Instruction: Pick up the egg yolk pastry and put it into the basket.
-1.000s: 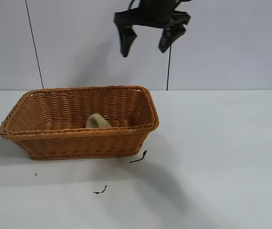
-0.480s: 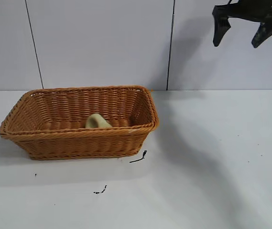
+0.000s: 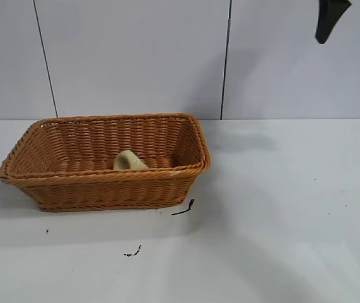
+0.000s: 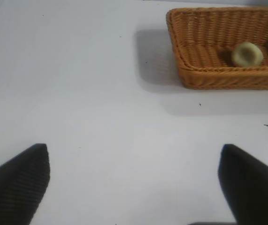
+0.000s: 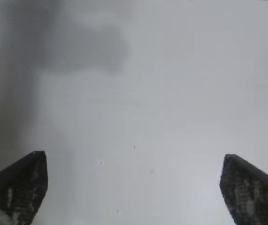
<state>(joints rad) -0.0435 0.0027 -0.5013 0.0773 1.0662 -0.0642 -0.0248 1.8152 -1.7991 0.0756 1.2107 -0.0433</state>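
Note:
The egg yolk pastry [image 3: 128, 160], a pale cream lump with a dented top, lies inside the orange-brown wicker basket [image 3: 104, 189], near its front wall. The left wrist view shows the egg yolk pastry [image 4: 247, 54] in the basket [image 4: 204, 75] too, far from my left gripper [image 4: 134, 154], which is open over bare table. High at the exterior view's top right corner, my right gripper [image 3: 351, 36] is partly cut off by the frame edge. It is well to the right of the basket. In its wrist view the right gripper [image 5: 134, 161] is open and empty above the white table.
Two small black scraps lie on the white table: one [image 3: 183, 208] at the basket's front right corner, another [image 3: 133, 252] nearer the front. A grey panelled wall [image 3: 135, 57] stands behind the table.
My open right gripper has moved from above the basket up and to the right, into the top right corner. The pastry and basket have not moved.

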